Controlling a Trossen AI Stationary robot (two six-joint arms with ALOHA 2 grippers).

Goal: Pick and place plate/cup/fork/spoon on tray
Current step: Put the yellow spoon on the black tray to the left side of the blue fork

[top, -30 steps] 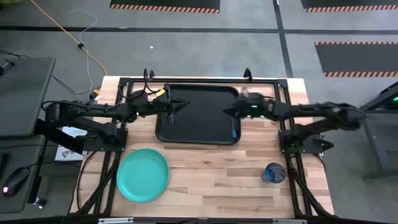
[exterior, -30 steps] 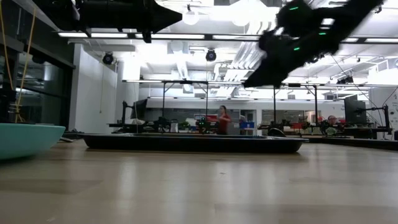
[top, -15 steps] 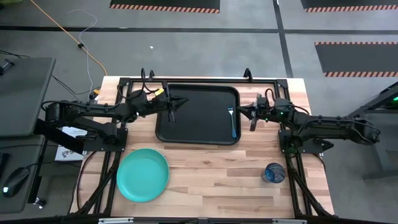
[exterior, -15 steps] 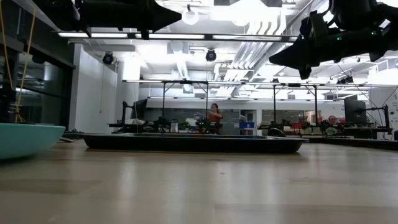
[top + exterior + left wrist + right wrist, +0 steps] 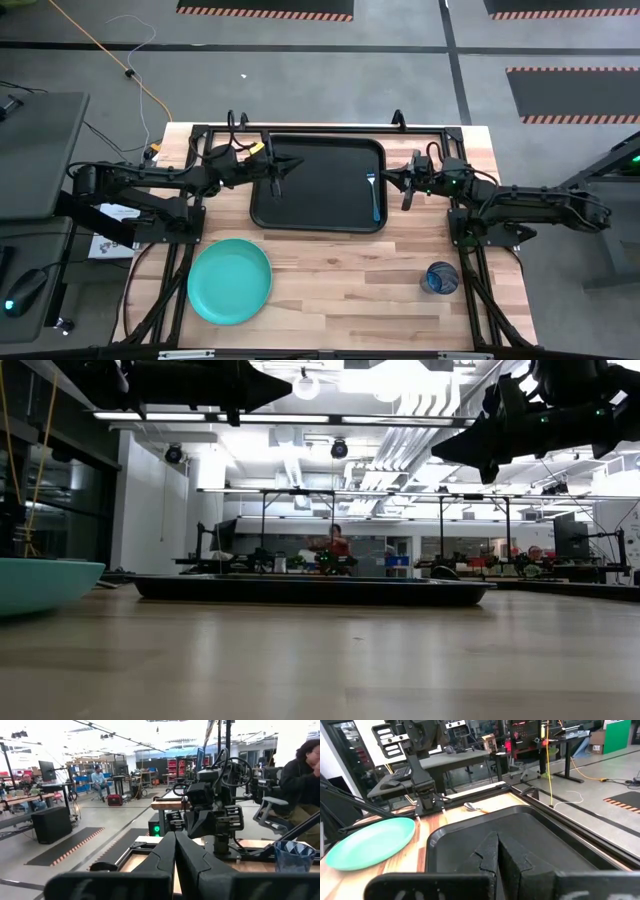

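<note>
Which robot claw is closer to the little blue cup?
The right one. The right gripper hangs by the tray's right edge, on the same side of the table as the cup. The left gripper is over the tray's left part, much farther away.

Black tray (image 5: 318, 160) holding what looks like a fork (image 5: 376, 197), turquoise plate (image 5: 229, 281) and blue cup (image 5: 441, 278) on the wooden table (image 5: 350, 270).

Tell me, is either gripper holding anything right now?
No. The left gripper and right gripper are both shut and hold nothing, above the tray's edges.
</note>
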